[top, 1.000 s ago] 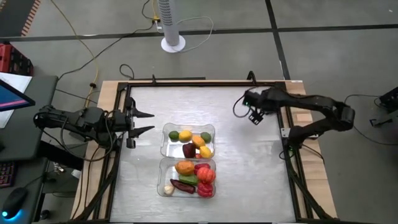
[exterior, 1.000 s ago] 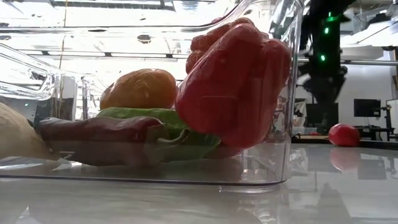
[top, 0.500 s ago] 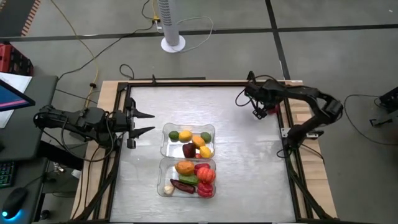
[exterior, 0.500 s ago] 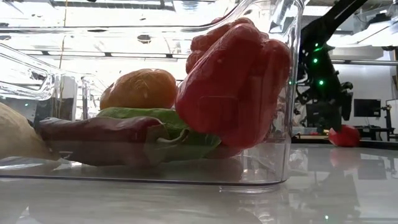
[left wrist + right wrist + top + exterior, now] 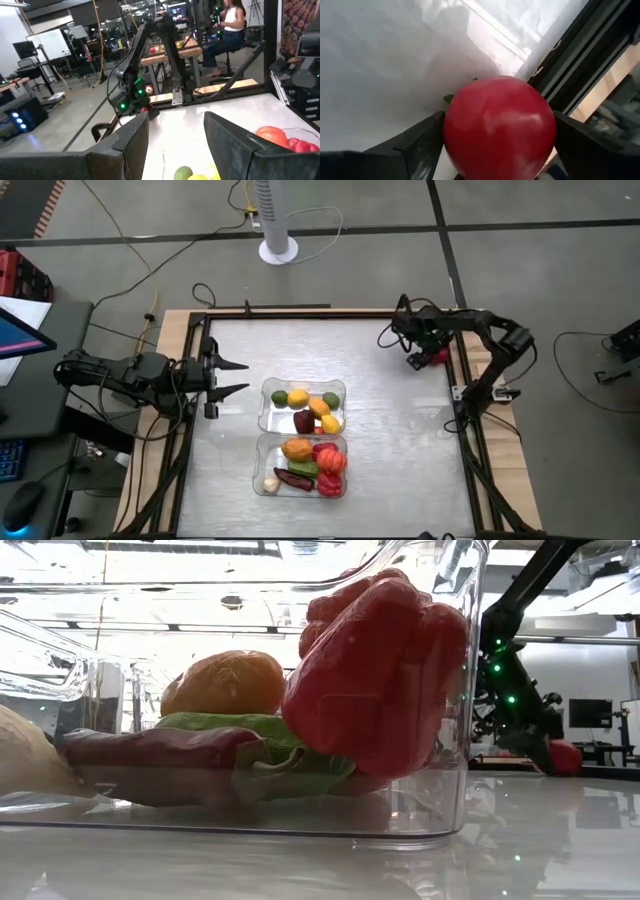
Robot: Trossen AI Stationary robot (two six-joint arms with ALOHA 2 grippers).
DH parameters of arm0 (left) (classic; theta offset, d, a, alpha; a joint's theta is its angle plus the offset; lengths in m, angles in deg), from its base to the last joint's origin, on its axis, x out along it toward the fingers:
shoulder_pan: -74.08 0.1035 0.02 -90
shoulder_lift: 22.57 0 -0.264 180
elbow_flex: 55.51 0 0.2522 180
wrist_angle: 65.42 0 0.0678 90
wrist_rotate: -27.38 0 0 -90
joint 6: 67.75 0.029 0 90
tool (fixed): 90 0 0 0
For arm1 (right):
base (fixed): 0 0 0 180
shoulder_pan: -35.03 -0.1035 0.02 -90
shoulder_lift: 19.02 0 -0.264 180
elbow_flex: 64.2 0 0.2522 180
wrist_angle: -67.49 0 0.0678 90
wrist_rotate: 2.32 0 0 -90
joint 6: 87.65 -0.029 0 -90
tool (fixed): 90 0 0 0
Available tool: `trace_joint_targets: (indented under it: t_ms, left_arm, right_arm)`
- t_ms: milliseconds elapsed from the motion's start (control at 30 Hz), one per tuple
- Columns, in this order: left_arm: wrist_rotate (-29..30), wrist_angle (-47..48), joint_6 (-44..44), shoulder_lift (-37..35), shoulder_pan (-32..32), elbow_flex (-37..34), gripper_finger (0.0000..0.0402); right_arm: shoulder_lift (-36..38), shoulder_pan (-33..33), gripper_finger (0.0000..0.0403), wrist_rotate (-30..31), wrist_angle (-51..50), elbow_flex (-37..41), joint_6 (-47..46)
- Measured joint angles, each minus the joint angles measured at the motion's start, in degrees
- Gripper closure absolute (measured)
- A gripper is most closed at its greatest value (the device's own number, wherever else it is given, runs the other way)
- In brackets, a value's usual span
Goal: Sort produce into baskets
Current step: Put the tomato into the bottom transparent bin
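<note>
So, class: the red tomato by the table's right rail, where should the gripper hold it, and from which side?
Across its round middle, from above. The red tomato lies close beside the right rail, and the right gripper already straddles it, fingers open either side.

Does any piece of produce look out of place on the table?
Yes. One round red fruit lies alone at the table's far right edge, away from the two clear plastic tubs. The right hand is at it, fingers either side.

Right arm: folded back on itself at the table's far right edge.
Right gripper (image 5: 424,356): low at the table top, fingers (image 5: 415,142) spread.
Left arm: stretched level along the left side.
Left gripper (image 5: 240,376): fingers apart, empty.
</note>
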Motion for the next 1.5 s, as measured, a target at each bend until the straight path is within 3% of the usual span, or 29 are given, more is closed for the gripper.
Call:
trace_joint_targets:
  t_ms: [167,300,533,733,933,1300,1500]
  left_arm:
    - [0.0,0.0,0.6,0.0,0.0,0.0,0.0223]
    - [0.1,0.0,0.8,0.0,0.0,0.0,0.0223]
    - [1.6,-0.1,1.1,0.0,0.0,0.0,0.0223]
    - [1.5,-1.1,1.0,0.0,0.0,0.0,0.0223]
    - [1.5,-2.9,0.4,0.0,0.0,0.0,0.0223]
    - [1.4,-4.2,0.8,1.2,0.0,0.0,0.0223]
    - [1.4,-5.4,1.1,3.1,0.0,0.0,0.0223]
  right_arm:
    - [0.1,-1.4,0.0065,0.6,-1.0,0.0,0.8]
    - [2.5,-4.2,0.0065,-0.4,-5.2,-1.3,-0.9]
    - [10.7,-18.8,0.0063,-12.8,-6.4,-7.9,-7.5]
    - [18.7,-36.9,0.0055,-21.7,13.8,-11.0,-8.6]
    - [20.3,-50.2,0.0053,-22.6,38.0,-11.1,-7.6]
    - [10.8,-59.7,0.0053,-36.2,58.6,-11.9,-8.3]
    - [6.2,-59.6,0.0053,-38.8,56.5,-16.4,-6.4]
